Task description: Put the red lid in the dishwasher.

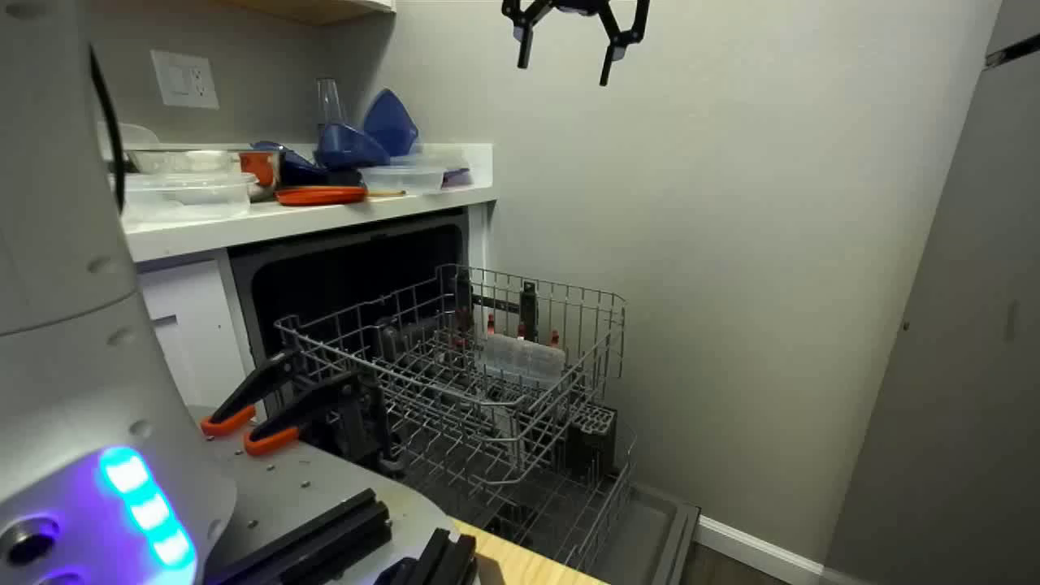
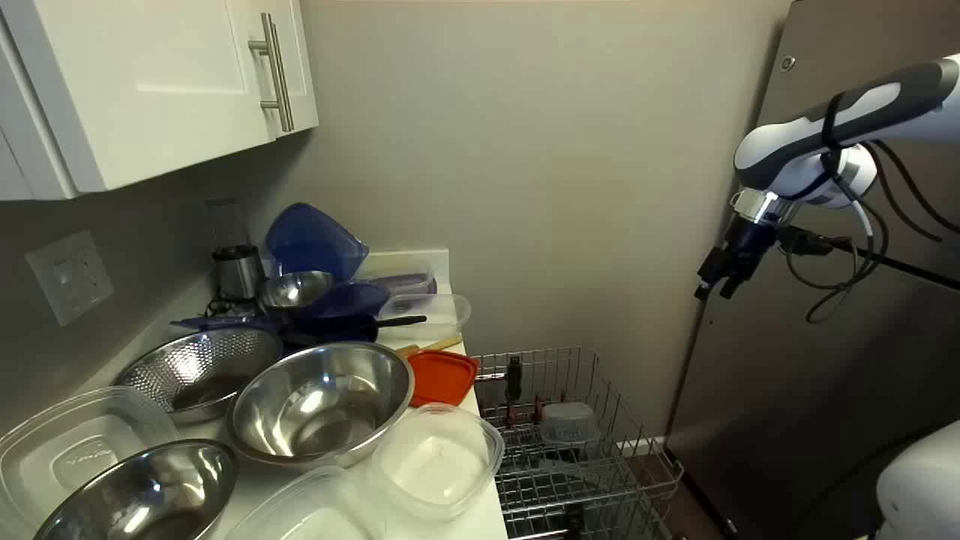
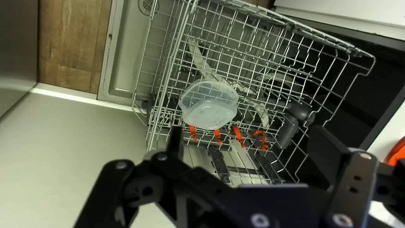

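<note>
The red lid (image 2: pixel 442 377) was seen lying on the white counter (image 1: pixel 390 207), close to its edge. In an exterior view a large steel bowl (image 2: pixel 319 397) was placed just beside it at 9 o'clock, a clear tub (image 2: pixel 440 459) at 6 o'clock and a wooden handle (image 2: pixel 444 343) at 12 o'clock. The wire rack (image 3: pixel 171 60) of the dishwasher (image 1: pixel 357 260), drawn out from the dark cavity, was found at 4 o'clock from the lid and lower than the counter; a cloudy container (image 3: pixel 208 104) was held in it, with red-orange clips (image 3: pixel 239 136) toward 5 o'clock of the container in the wrist view. The gripper (image 2: pixel 714 294) was held high above the rack's level, well apart from the lid, between 2 and 3 o'clock from it. Its fingers (image 1: pixel 524 50) were spread wide apart. The arm (image 2: pixel 847 124) was extended in from the 3 o'clock edge of an exterior view, its forearm sloped gently down, its wrist bent so that the fingertips were pointed toward 7 o'clock, and cables (image 2: pixel 885 240) were looped beneath it.
</note>
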### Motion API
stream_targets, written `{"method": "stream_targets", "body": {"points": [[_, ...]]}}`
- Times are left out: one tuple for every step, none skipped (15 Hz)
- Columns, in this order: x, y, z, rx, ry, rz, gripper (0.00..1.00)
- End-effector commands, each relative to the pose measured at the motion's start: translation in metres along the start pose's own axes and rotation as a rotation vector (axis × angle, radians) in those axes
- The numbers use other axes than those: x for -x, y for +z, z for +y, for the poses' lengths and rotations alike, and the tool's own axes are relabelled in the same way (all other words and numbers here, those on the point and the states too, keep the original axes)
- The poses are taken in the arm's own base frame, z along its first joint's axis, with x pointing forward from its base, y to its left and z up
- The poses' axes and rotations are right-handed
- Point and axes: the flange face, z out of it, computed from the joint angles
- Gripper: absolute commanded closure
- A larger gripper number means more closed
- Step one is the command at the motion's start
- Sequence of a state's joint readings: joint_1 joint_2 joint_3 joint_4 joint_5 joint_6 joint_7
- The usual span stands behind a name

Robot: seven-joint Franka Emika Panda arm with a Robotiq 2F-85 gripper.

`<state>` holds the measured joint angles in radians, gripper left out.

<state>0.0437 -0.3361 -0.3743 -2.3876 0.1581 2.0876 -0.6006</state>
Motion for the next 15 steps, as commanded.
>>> {"method": "stream_targets", "body": {"points": [[0.0, 0.0, 0.0, 0.0, 0.0, -0.001, 0.0], [0.0, 0.0, 0.0, 0.0, 0.0, -0.001, 0.0], [0.0, 0.0, 0.0, 0.0, 0.0, -0.001, 0.0], [0.0, 0.0, 0.0, 0.0, 0.0, -0.001, 0.0], [-0.003, -0.001, -0.001, 0.028, 0.0, -0.007, 0.0], [-0.01, 0.001, -0.008, 0.047, -0.006, -0.01, 0.0], [-0.014, 0.002, -0.013, 0.066, -0.017, -0.007, 0.0], [-0.023, 0.006, -0.026, 0.067, -0.036, -0.004, 0.0], [-0.029, 0.009, -0.034, 0.072, -0.047, 0.0, 0.0], [-0.036, 0.015, -0.046, 0.074, -0.059, 0.001, 0.0], [-0.041, 0.019, -0.054, 0.079, -0.069, 0.0, 0.0], [-0.047, 0.026, -0.064, 0.079, -0.074, -0.002, 0.0], [-0.051, 0.031, -0.071, 0.082, -0.077, -0.002, 0.0], [-0.056, 0.04, -0.08, 0.091, -0.081, -0.002, 0.0], [-0.06, 0.045, -0.087, 0.089, -0.082, -0.001, 0.0]]}}
